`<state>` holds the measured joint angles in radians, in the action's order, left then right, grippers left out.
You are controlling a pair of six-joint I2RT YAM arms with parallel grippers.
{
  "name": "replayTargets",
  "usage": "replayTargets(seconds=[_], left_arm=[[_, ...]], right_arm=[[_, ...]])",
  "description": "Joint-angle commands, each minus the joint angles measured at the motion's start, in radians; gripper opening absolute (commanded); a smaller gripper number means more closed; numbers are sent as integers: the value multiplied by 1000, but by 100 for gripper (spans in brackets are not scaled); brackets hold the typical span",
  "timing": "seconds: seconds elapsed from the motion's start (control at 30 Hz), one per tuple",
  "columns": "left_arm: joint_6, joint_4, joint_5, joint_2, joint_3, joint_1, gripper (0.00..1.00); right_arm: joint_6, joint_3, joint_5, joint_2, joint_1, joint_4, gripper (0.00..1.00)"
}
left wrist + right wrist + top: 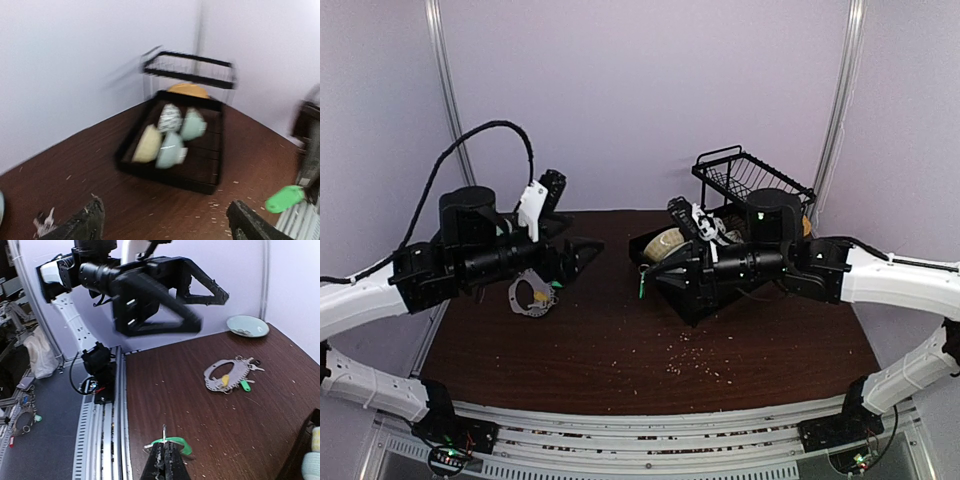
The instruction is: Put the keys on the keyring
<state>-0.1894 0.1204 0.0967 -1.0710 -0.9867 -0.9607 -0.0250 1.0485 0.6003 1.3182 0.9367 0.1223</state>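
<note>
No lettering, brand, number or sign can be read in any view; the green key tag [284, 198] is too blurred to show markings.

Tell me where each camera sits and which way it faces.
Top external: above and behind the bases, looking down on the table; left arm and right arm show.
Left wrist: faces the tray of bowls and wire rack; open left gripper at the bottom.
Right wrist: faces the left arm and keyring; right gripper shut on a green key.
Shared: both wrist views show the green key.

cups [170, 149] 4 | dish [247, 326] 1 | keyring [209, 375] 1 | green key [180, 445] 1 (off-ring)
</note>
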Motion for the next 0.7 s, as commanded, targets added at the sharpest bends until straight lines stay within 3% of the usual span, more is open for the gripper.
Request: replayTargets(seconds=[0.0,0.1,0.3,0.47,0.57,0.67], left_arm=[[-228,212,89,-79,-4,296,85],[-253,232,127,-182,26,407,83],[-273,116,93,-382,53,620,84],[-239,23,123,-542,26,731,69],[-232,13,27,-651,-25,780,47],[-239,-38,-57,-721,-33,816,42]], right_arm=[[25,-13,-173,-70,-19,-90,0],[25,-33,-196,-94,-24,-98,0],[22,-51,-187,-102,-25,-111,0],[29,-67,-192,-115,-25,-114,0],[32,-68,-199,-116,-24,-121,0],[37,-68,-205,-117,-25,-128,0]])
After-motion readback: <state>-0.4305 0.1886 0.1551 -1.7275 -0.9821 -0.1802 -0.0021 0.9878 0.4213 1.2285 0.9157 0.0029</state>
